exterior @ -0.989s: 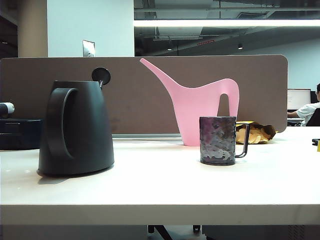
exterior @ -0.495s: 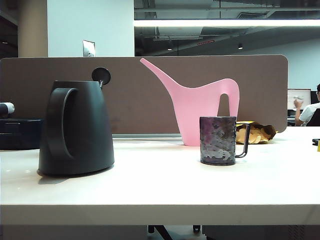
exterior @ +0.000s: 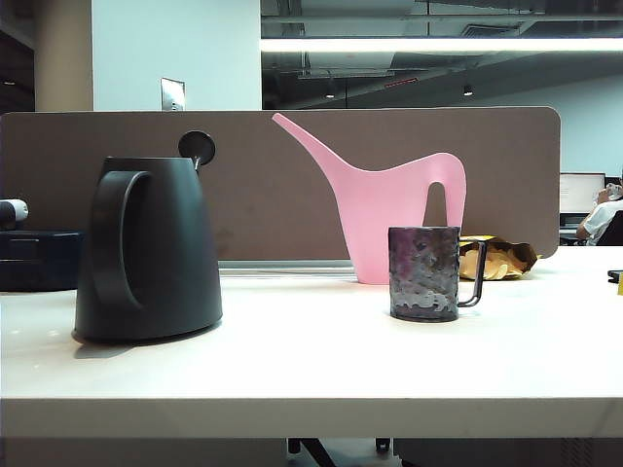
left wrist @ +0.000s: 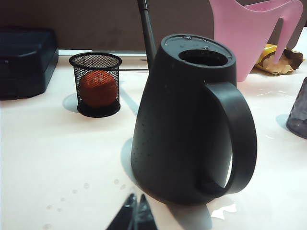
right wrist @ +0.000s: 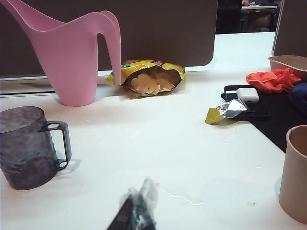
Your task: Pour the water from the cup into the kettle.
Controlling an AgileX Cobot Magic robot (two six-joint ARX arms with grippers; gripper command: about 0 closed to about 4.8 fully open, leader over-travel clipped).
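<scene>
On the white table [exterior: 311,379] in the exterior view, the kettle [exterior: 146,253] stands left, upright, loop handle toward the camera-left side, the round end of its long thin spout showing behind the top. The cup [exterior: 424,274] stands upright to the right, well apart from the kettle, handle pointing right. A pink watering can [exterior: 389,209] sits just behind the cup. No arm or gripper shows in this view.

Left wrist view: the left gripper [left wrist: 134,215] sits low over the table close to the kettle [left wrist: 187,120], tips pressed together, nothing between them. Kettle mouth is uncovered, opening clear. A mesh pen cup [left wrist: 96,84] with an orange ball inside stands beyond; a sliver of the cup [left wrist: 298,112] shows at the frame edge.

Right wrist view: the right gripper [right wrist: 136,211] is closed, empty, tips wrapped in something clear. It's near the cup [right wrist: 29,146] but not touching. Also there: an open chip bag [right wrist: 149,79], a foil wrapper [right wrist: 225,112], a paper cup [right wrist: 295,172], small water spots on the table.

Handling guess: the cup looks like rigid thin plastic, light, likely smooth and a bit slippery; water level can't be read. The thin squared handle looks awkward, so pinching the wall near the rim or across the body seems safer. Keep it level till over the kettle mouth.
</scene>
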